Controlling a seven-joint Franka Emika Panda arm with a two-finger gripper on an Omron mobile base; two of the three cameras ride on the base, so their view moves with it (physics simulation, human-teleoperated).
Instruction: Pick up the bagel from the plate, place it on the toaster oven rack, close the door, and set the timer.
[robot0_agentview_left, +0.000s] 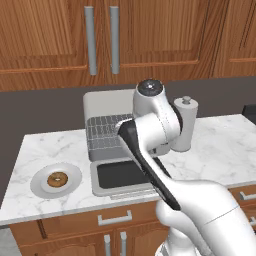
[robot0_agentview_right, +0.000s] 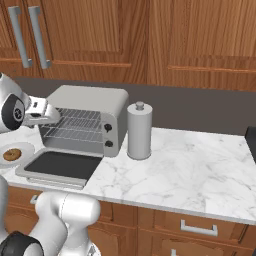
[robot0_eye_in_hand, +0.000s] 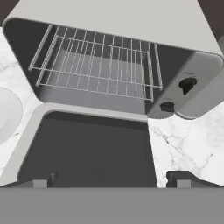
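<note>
The bagel (robot0_agentview_left: 57, 178) lies in the middle of the plate (robot0_agentview_left: 37, 186) at the counter's left end; from the right base the bagel (robot0_agentview_right: 12, 154) and the plate (robot0_agentview_right: 26, 148) sit just left of the oven. The door (robot0_eye_in_hand: 87, 148) hangs open and flat, dark glass up. Behind it the toaster oven rack (robot0_eye_in_hand: 96, 65) spans the cavity, bare. My gripper (robot0_eye_in_hand: 111, 179) hovers above the door's front edge, open, with nothing between its fingers (robot0_eye_in_hand: 43, 180). In the right base view the gripper (robot0_agentview_right: 50, 116) is in front of the oven's left side, apart from the bagel.
Two dark knobs (robot0_eye_in_hand: 188, 84) sit on the oven's right panel. A grey cylinder with a knob top (robot0_agentview_right: 139, 131) stands right of the toaster oven (robot0_agentview_right: 95, 97). Marble counter (robot0_agentview_right: 190, 165) stretches right. Wooden cabinets (robot0_agentview_left: 150, 35) hang above.
</note>
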